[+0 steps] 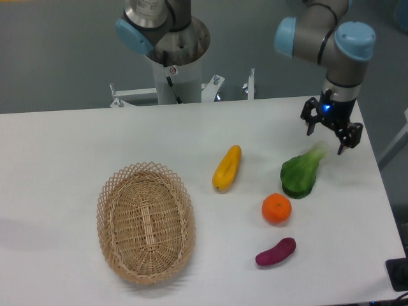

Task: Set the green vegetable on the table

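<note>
My gripper point(331, 131) hangs spread and empty at upper right, just above the green vegetable point(300, 173) lying on the table point(76, 140). It looks light and soft-leaved; its pale stem seems the firmest place to pinch.

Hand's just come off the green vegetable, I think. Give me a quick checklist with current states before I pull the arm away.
1. Hand open: ok, fingers spread and empty.
2. Hand clear of the green vegetable: ok, it sits above and right of the stem with a visible gap.
3. Green vegetable on the table: ok, lying on the white top; slightly blurred, so possibly not yet settled.
4. Vegetable clear of the orange: cannot tell, they look very close.
5. Vegetable away from the table edge: ok.
6. Retreat path upward: ok, nothing seen above the hand.
</note>
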{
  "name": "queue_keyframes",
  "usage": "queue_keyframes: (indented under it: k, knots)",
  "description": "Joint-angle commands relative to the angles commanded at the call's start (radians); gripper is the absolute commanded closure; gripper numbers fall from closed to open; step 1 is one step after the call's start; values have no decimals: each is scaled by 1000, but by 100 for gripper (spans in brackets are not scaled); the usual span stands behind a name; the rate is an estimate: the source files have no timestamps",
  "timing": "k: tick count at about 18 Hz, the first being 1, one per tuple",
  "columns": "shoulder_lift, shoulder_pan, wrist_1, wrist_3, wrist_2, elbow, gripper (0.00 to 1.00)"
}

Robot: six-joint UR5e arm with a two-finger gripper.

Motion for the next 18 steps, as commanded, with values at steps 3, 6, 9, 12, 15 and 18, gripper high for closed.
queue_keyframes:
  k: [3,6,9,12,15,18]
  knots:
    - [28,0,-37,2,21,60,0]
    - [52,6,-118,9,25,92,0]
    - [63,18,-282,20,26,170,0]
    - [63,37,-397,72,26,220,0]
    - [69,72,-416,164,23,223,0]
    - [74,97,-416,215,20,221,0]
